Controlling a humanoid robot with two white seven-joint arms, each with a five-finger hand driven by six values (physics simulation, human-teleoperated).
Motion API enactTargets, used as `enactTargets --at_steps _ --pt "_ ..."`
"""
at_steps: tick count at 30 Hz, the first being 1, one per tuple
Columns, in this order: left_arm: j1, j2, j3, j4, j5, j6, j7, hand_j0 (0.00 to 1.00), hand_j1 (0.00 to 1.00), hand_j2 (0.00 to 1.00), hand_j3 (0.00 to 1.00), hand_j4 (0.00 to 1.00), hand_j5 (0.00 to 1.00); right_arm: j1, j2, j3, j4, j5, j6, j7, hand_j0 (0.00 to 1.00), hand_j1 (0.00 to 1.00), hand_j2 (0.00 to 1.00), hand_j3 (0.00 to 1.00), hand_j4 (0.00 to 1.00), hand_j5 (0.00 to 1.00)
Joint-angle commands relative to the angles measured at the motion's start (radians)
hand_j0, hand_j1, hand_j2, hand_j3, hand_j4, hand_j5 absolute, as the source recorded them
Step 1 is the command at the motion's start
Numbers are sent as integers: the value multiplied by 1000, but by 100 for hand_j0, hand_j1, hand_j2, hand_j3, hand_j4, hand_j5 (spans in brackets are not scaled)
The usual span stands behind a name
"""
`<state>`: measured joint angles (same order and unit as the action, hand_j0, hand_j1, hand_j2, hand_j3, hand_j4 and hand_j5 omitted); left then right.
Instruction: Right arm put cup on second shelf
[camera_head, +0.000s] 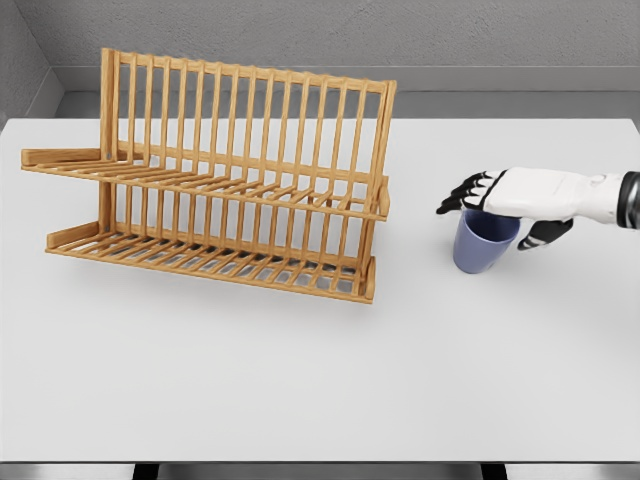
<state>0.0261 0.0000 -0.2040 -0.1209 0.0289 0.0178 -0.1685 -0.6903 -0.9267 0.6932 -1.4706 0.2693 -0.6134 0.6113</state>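
- Reaching in from the right edge, with the right hand (503, 205) draped over the rim of the blue cup (484, 243), dark fingers (463, 195) pointing left and thumb down the near right side.
- Looks like a top-side grasp meant to leave the cup's base free for setting down; whether closed firmly on the cup cannot be told, since the palm covers the contact.
- Cup upright on the white table (300, 380), well apart from the wooden rack (220, 190) and to its right, near the height of the lower tier.
- Rack turned at a slant, with two slatted tiers open toward the front and right; upper shelf (230, 185) bare, probably the target, so the cup needs lifting and carrying leftward over the end post.
- Cup's mouth mostly hidden beneath the palm; inside can be seen only in part.
- Forearm cut off at the picture's right edge.
- Left arm nowhere to be seen.
- Table's far corners and legs partly cropped; dark supports barely visible at the bottom edge.
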Motion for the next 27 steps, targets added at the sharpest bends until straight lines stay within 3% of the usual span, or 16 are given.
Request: enactTargets --at_steps 1,21,24,27 --pt "-2 0 0 0 0 1 0 100 100 100 100 100 100 0 9 0 13 -5 3 0 100 100 100 100 100 100" --pt "0 0 0 0 0 -1 0 100 100 100 100 100 100 -3 11 29 18 -4 3 0 100 100 100 100 100 100" --pt "0 0 0 0 0 1 0 100 100 100 100 100 100 -3 11 29 16 -5 3 0 77 77 77 77 77 77" --pt "0 0 0 0 0 1 0 100 100 100 100 100 100 -3 11 29 16 -4 3 0 77 77 77 77 77 77"
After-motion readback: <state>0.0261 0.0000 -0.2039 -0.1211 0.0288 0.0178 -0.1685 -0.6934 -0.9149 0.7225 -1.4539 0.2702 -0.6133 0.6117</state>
